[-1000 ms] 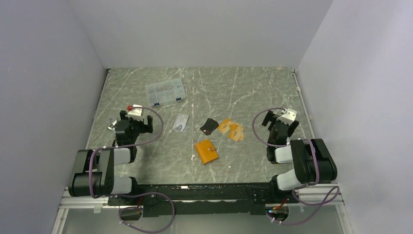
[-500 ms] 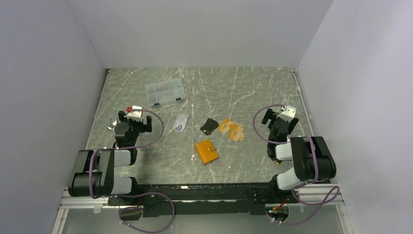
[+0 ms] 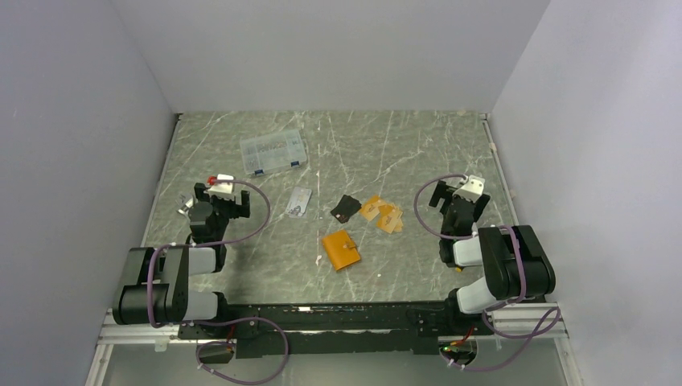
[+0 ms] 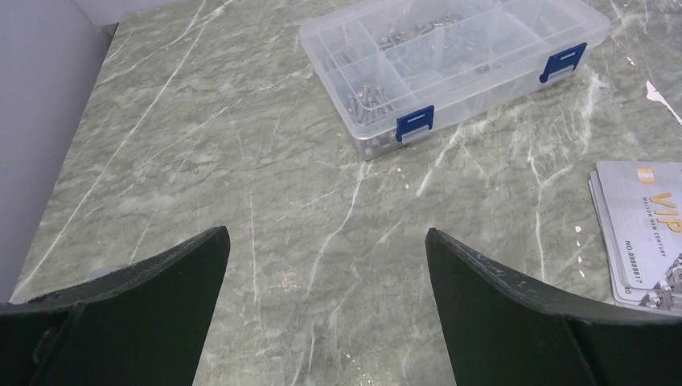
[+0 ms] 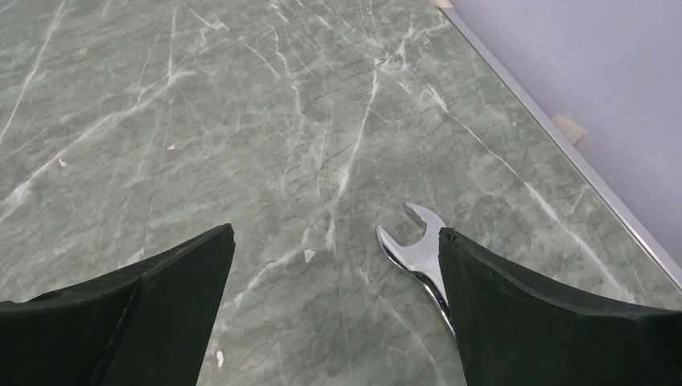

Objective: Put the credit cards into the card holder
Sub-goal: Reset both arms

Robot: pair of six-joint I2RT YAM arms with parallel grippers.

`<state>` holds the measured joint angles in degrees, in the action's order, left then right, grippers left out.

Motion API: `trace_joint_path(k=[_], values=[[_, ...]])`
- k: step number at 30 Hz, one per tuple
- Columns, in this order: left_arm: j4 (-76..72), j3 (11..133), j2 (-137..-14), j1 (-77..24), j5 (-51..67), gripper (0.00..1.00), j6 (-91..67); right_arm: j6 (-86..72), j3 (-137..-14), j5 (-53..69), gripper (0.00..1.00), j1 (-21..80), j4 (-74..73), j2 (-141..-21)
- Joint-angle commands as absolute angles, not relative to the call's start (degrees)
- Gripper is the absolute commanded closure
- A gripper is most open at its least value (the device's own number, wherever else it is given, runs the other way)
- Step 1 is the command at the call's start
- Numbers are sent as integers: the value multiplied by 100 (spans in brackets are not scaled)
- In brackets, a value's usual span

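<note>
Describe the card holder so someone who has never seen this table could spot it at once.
On the green marbled table, look at the middle. The card holder lies closer to the near edge than the black card and the orange cards. Unlike those thin cards, it is a thick orange wallet with a snap tab.

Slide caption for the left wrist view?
Open left pincer over the table, clear parts box ahead, silver cards at right.

Left arm (image 3: pixel 195 259) and right arm (image 3: pixel 505 269) — black joints, pale grey shells, looping purple cables (image 3: pixel 150 277), a white block (image 3: pixel 223 186) at each wrist.
</note>
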<state>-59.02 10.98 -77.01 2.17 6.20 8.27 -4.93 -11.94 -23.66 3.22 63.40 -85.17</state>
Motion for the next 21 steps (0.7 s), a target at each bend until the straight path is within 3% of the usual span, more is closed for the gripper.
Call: trace_joint_path(k=[1,21], values=[[-6067,1241,-7673,259,668,1,774,-496,-1385,-2435,0,325,6435,-8478],[-6013,1276,-7672,425,860,1,636,-519,-1373,-2399,0,275,6424,-8455]])
